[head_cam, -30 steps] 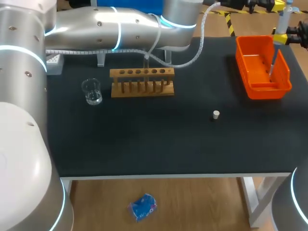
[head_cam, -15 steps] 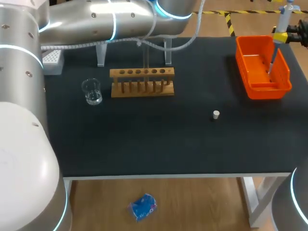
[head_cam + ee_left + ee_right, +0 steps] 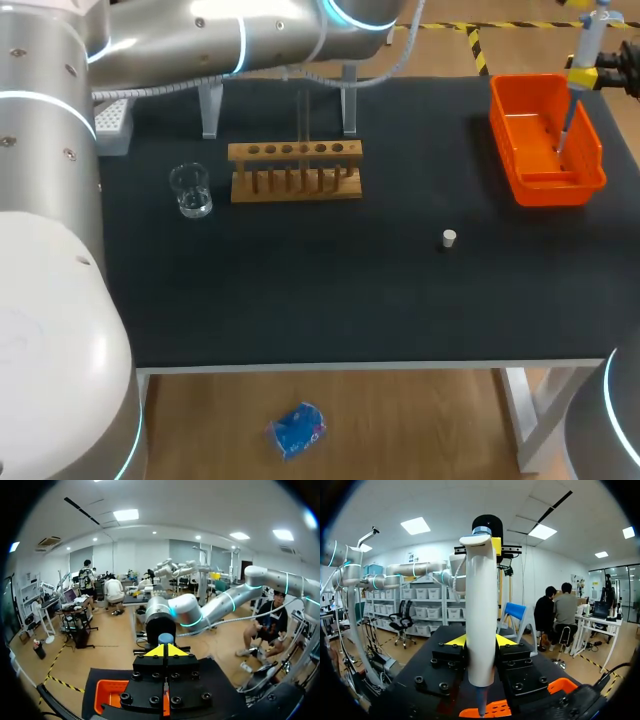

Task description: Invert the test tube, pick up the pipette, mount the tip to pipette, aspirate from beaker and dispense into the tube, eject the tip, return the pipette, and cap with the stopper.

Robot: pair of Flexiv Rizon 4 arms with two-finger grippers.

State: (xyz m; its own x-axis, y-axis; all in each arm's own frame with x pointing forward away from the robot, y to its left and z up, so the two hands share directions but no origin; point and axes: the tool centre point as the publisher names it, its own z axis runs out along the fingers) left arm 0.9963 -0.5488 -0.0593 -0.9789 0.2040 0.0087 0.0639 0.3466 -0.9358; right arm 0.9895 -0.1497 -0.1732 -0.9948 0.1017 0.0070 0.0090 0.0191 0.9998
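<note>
My right gripper (image 3: 586,78) is shut on the white pipette (image 3: 587,40) and holds it upright at the table's far right. The pipette's thin lower end hangs inside the orange bin (image 3: 530,170). In the right wrist view the pipette (image 3: 481,620) stands clamped between the yellow-tipped fingers (image 3: 455,640). A clear test tube (image 3: 303,122) stands upright in the wooden rack (image 3: 295,172). The glass beaker (image 3: 190,190) sits left of the rack. The small white stopper (image 3: 449,238) lies on the mat. My left gripper (image 3: 166,651) is shut with nothing in it, high above the table.
A white tip box (image 3: 112,120) sits at the far left edge, partly under my left arm (image 3: 230,35). The clear test tube rises from the rack. The orange bin (image 3: 111,700) shows below the left gripper. Open black mat lies in front of the rack.
My left arm has swung up and back toward the table's far edge, uncovering the tip box and the test tube. The right arm and pipette have stayed put.
</note>
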